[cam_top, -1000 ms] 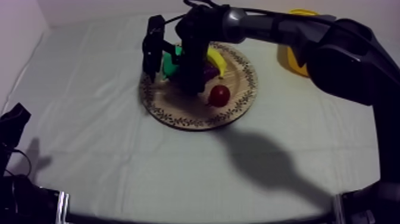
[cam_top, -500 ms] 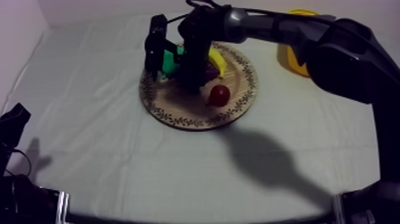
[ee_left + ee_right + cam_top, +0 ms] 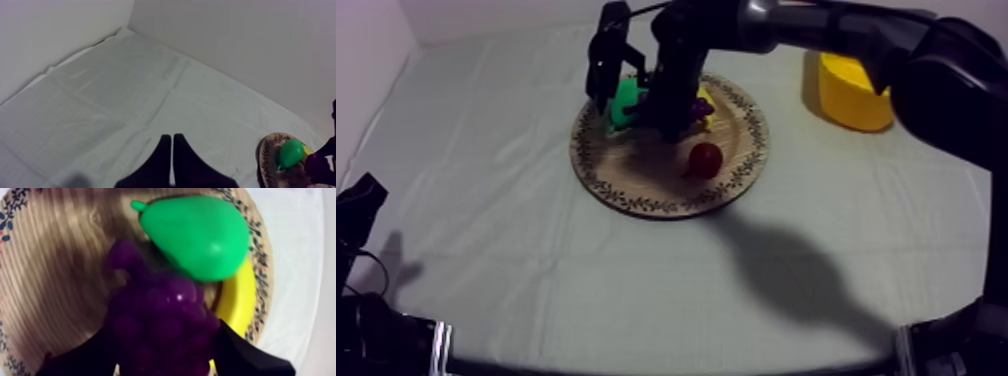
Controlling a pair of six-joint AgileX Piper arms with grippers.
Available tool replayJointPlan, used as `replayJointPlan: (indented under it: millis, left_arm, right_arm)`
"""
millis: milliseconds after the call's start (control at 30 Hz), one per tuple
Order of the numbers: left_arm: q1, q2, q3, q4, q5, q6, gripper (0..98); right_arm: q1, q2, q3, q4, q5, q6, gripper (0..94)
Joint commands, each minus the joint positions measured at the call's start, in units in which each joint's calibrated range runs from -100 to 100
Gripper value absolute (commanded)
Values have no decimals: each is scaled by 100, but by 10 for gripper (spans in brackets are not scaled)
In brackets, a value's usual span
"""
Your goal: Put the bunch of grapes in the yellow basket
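"Gripping anything, that right hand [image 3: 160,355]?"

"Yes. Its two black fingers [image 3: 80,355] are closed round the bunch of grapes [image 3: 160,313], one at each side. The bunch is over the wooden board [image 3: 55,263], close by the pear [image 3: 200,235] and the banana [image 3: 237,300]. Whether it touches the wood, I cannot tell."

"How does the bunch look?"

"Deep purple, knobbly and glossy, with a stub at one end. The pear is smooth bright green, the banana a yellow curve beside it. The board is round and grained, with a leafy patterned rim. A small red fruit [image 3: 705,159] sits apart on it."

"And the yellow basket [image 3: 853,90]?"

"Well off to the side on the worktop [image 3: 516,250]."

"The left hand [image 3: 171,142]?"

"Pressed into a narrow wedge, holding nothing, low over the grey-white cloth [image 3: 100,100]."
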State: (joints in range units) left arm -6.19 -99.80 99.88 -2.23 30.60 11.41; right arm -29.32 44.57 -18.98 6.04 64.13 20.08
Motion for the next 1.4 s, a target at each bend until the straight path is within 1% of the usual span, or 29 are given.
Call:
replayJointPlan:
  millis: [0,433,533,833,1000,1267,1367]
  left_arm:
    - [1,-3,1,1,4,0,1]
    - [1,-3,1,1,4,0,1]
    - [1,-3,1,1,4,0,1]
    - [1,-3,1,1,4,0,1]
    - [1,-3,1,1,4,0,1]
    - [1,-3,1,1,4,0,1]
    - [1,-3,1,1,4,0,1]
  right_arm:
    - [18,-389,323,29,-94,-68,329]
    - [401,-2740,2554,114,-526,-542,324]
    - [539,-3294,3027,108,-507,-660,320]
    - [1014,-4771,4142,246,-315,-1262,318]
    - [1276,-5249,4491,329,-205,-1767,348]
    - [1482,-5454,4888,696,-177,-2741,351]
    - [1529,-5381,4927,712,-202,-3060,355]
